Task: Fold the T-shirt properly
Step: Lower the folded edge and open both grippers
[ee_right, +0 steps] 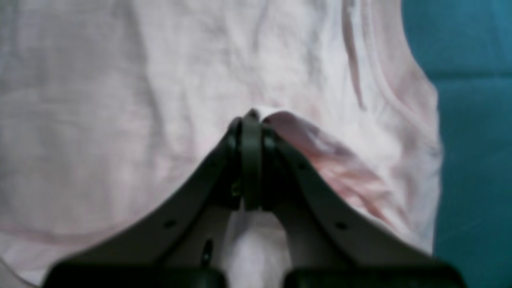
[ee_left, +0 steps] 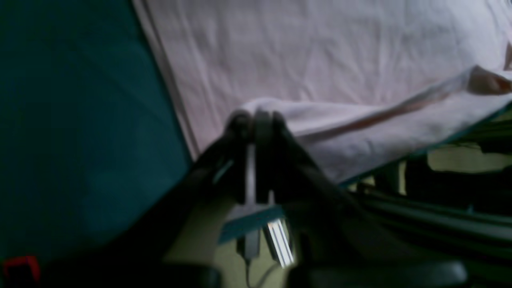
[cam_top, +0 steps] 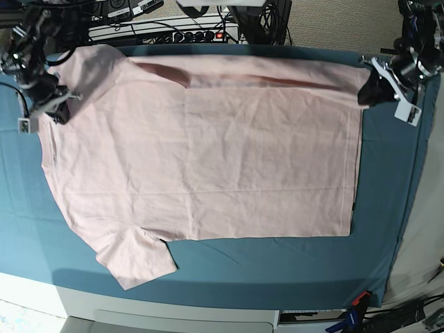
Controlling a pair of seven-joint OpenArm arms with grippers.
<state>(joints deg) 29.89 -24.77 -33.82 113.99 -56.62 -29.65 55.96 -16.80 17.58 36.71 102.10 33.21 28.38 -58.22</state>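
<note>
The pale pink T-shirt (cam_top: 208, 152) lies spread on the teal table cloth (cam_top: 277, 263), plain side up, with its neck end at the left. Its far part is held up off the table between my grippers. My left gripper (cam_top: 365, 91) is at the far right corner of the shirt. In the left wrist view the left gripper (ee_left: 256, 120) is shut on a lifted fold of the shirt (ee_left: 320, 60). My right gripper (cam_top: 57, 111) is at the far left, by the shoulder. In the right wrist view the right gripper (ee_right: 252, 116) is shut on a pinched ridge of the shirt (ee_right: 120, 100).
The near sleeve (cam_top: 139, 260) sticks out at the front left. Cables and a power strip (cam_top: 173, 31) lie behind the table. The table's pale front edge (cam_top: 139, 305) runs below the cloth. A red clamp (cam_top: 359, 300) sits at the front right corner.
</note>
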